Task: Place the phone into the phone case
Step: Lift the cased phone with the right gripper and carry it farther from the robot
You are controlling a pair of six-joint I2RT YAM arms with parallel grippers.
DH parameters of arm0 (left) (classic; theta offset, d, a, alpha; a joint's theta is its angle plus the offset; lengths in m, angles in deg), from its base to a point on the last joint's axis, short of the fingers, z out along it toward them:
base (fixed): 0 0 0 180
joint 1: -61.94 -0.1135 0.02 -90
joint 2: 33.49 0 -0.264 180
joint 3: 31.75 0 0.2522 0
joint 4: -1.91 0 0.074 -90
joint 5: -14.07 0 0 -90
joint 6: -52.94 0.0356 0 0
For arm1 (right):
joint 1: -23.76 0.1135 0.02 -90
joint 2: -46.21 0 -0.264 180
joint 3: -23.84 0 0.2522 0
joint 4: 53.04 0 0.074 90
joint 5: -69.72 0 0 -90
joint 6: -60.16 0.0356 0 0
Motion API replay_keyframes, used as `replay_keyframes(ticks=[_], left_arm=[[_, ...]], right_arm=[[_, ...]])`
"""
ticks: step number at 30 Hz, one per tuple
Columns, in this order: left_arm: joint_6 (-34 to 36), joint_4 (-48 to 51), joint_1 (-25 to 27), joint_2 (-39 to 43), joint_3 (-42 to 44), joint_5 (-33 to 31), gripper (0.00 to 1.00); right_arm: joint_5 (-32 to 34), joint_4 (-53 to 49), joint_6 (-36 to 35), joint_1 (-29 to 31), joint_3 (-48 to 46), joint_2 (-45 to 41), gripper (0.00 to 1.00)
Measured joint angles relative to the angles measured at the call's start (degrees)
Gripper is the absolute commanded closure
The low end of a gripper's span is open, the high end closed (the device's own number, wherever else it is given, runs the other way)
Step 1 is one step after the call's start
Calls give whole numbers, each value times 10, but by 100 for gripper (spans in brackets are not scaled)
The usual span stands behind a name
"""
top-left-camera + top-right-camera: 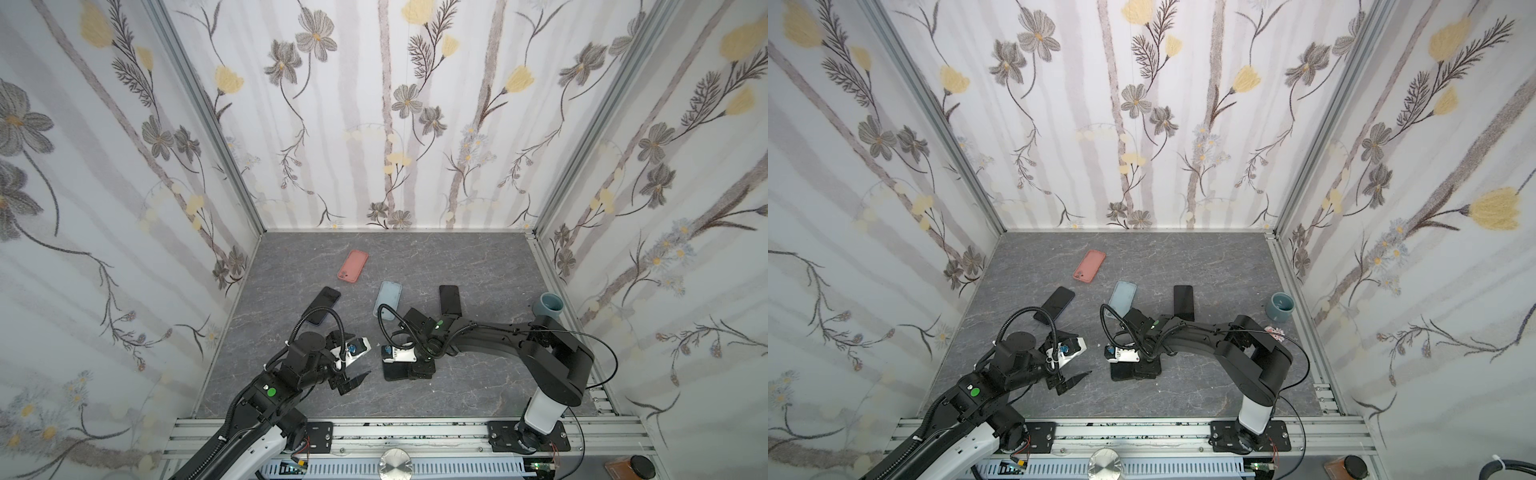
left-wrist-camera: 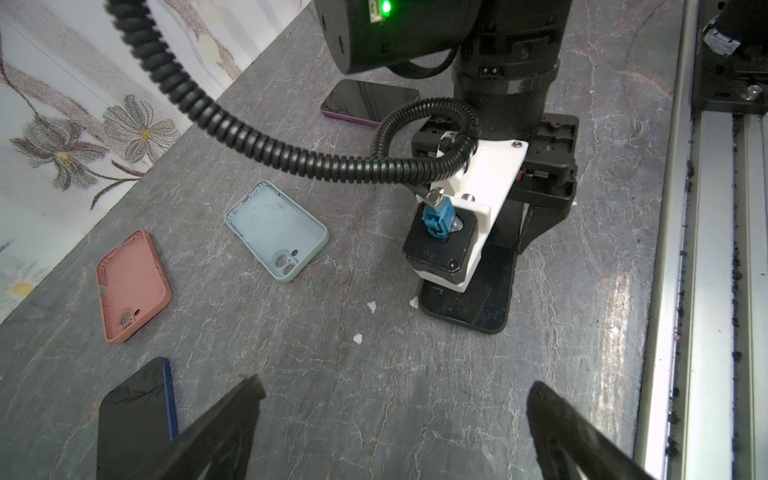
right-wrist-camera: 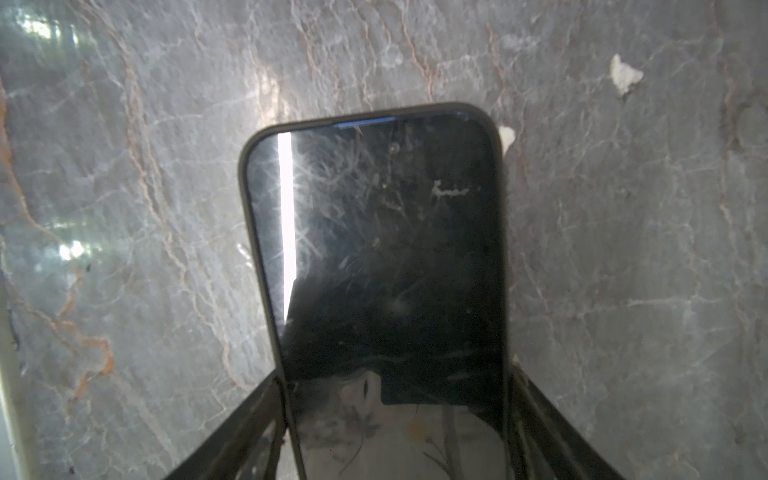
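On the grey marbled surface [image 1: 478, 386], the right hand [image 3: 397, 370] is set over a flat black phone [image 3: 374, 228], a finger by each long edge, though whether it is pinched yet cannot be told; the left hand [image 2: 395, 384] is spread wide and empty nearby. The phone is judged stiff, smooth, slippery and easy to crack, so it is best held by its long edges. Its scratched glass is shown only by the right wrist view, where the blue case [image 2: 277, 230] and pink case [image 2: 132, 286], lying well apart, are not seen.
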Motion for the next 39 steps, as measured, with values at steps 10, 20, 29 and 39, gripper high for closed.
replay_keyframes(ticks=[10, 20, 29, 39], left_arm=[[1, 0, 0, 0, 0, 0, 0], [1, 0, 3, -3, -1, 4, 0], [-1, -8, 4, -12, -8, 4, 0], [-54, -99, 7, -73, -29, 22, 0]], right_arm=[[7, 6, 34, -1, -48, -46, 33], [10, 45, 107, -16, -113, -132, 35], [8, 66, 175, -57, -165, -230, 36], [15, 70, 267, -180, -179, -329, 42]])
